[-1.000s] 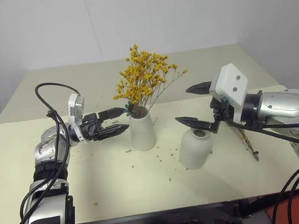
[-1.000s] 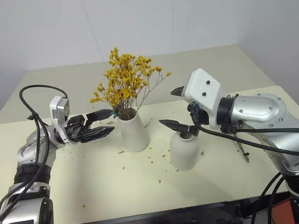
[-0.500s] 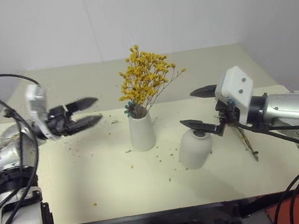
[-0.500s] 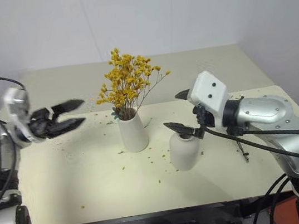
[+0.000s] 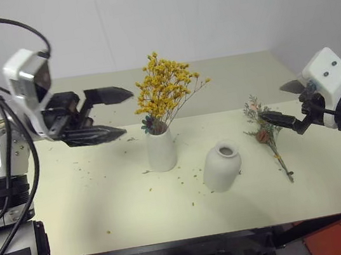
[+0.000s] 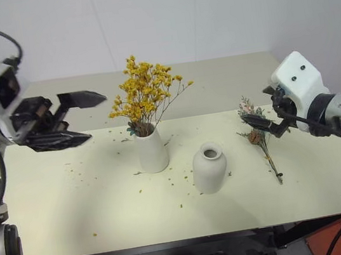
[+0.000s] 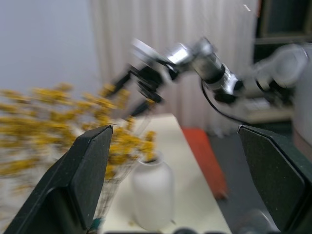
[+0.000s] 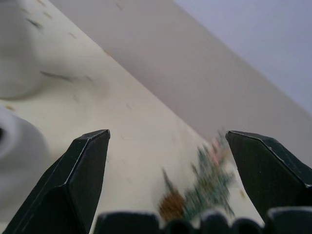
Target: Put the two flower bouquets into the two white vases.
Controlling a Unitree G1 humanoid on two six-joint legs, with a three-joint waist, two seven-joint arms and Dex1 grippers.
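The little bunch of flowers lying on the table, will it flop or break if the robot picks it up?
The grey-green bouquet probably droops: its stem looks very thin. It likely sheds bits, like the crumbs scattered nearby. It seems light.

A pale cream counter (image 5: 92,203) runs across the foreground, small yellow crumbs (image 5: 179,179) strewn over its middle toward 6 o'clock, a second counter (image 5: 88,95) of like colour butts against it at 12 o'clock, and a plain white wall (image 5: 204,7) rises behind both.
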